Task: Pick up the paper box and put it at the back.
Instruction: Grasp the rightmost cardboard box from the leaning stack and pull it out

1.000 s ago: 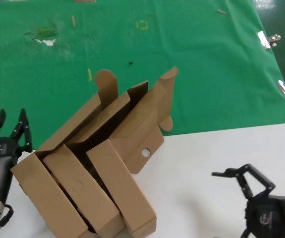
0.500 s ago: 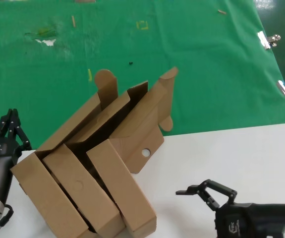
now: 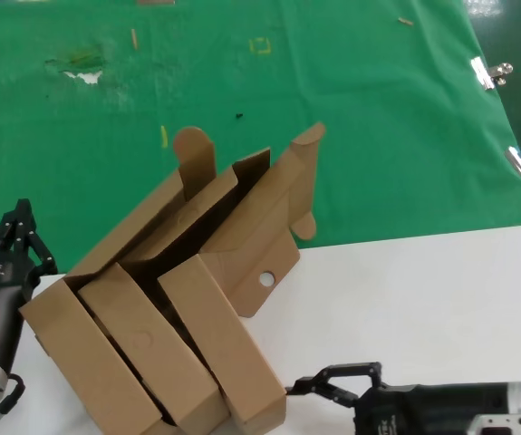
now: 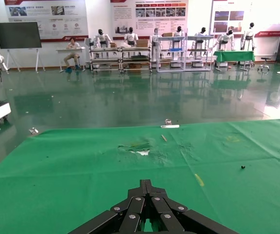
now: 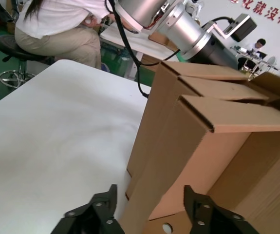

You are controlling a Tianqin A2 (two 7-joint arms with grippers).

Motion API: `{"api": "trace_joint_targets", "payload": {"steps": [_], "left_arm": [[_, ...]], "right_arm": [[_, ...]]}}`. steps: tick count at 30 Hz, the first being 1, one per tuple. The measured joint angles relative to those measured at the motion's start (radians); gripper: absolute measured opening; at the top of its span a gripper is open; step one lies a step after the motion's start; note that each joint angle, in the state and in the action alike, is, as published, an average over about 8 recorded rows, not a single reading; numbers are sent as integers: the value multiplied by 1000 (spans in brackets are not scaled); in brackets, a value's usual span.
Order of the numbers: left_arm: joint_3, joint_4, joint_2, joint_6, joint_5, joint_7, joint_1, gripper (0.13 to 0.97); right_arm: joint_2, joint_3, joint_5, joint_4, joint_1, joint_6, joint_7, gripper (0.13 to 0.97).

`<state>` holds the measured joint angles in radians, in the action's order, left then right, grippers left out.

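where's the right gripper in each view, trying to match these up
Head view: right gripper at the lower edge, open, beside the near end of the bunched cardboard boxes.
Left wrist view: not in it.
Right wrist view: its fingers show at the lower edge.
Shared landmark: the boxes' corrugated end, next to the gripper in both.

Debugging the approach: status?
Right gripper open, above the table, at the boxes. Left gripper shut, beside them. Paper box not gripped, straddling the green cloth edge.
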<state>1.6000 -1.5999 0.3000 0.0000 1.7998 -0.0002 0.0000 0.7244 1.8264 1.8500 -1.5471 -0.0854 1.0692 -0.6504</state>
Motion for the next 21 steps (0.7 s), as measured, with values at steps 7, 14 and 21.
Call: {"api": "trace_joint_targets", "payload": {"steps": [7, 14, 21], "left_arm": [[0, 0, 0, 0, 0, 0, 0, 140], [0, 0, 0, 0, 0, 0, 0, 140], [0, 0, 0, 0, 0, 0, 0, 140]], "right_arm": [[-37, 34, -28, 38, -29, -13, -7, 420], [-58, 50, -52, 54, -45, -37, -19, 305], [-68, 50, -46, 59, -49, -44, -11, 233]]}}
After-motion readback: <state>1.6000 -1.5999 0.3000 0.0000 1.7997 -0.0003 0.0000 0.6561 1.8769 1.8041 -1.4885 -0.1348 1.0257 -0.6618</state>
